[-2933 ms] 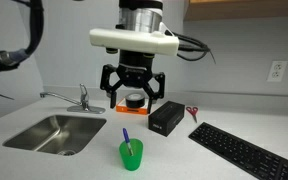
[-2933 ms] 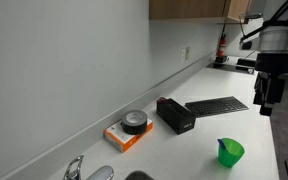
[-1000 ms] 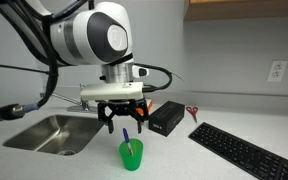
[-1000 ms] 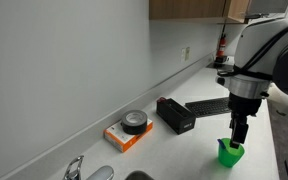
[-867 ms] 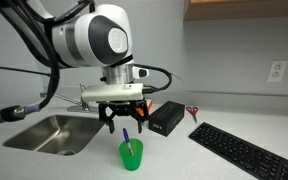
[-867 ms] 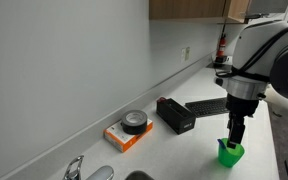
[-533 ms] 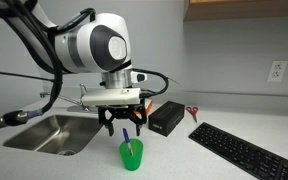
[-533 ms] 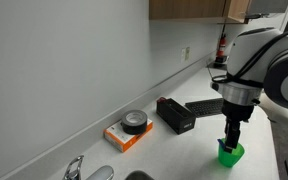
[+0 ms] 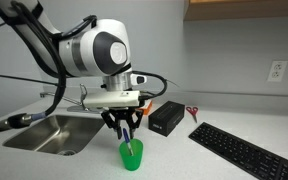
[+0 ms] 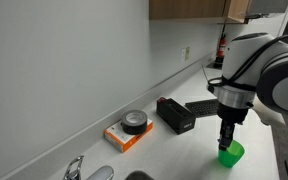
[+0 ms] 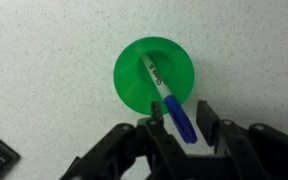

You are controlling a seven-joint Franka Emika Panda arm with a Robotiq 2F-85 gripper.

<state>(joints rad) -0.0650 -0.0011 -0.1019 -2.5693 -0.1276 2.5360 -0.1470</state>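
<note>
Pincer [image 11: 184, 122] hangs over the green cup [image 11: 134, 80], half closed astride the blue marker [image 11: 165, 86] that the rim props at a lean; firm contact cannot be told.

text: none legible | marker [image 11: 174, 100]: printing on barrel too small to read

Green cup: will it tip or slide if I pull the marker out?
Probably light: the green cup looks like thin plastic and holds only the marker. It may tip, since the marker leans on its rim and the gripper flanks it near that rim. On the smooth-looking countertop it would likely slide easily.
</note>
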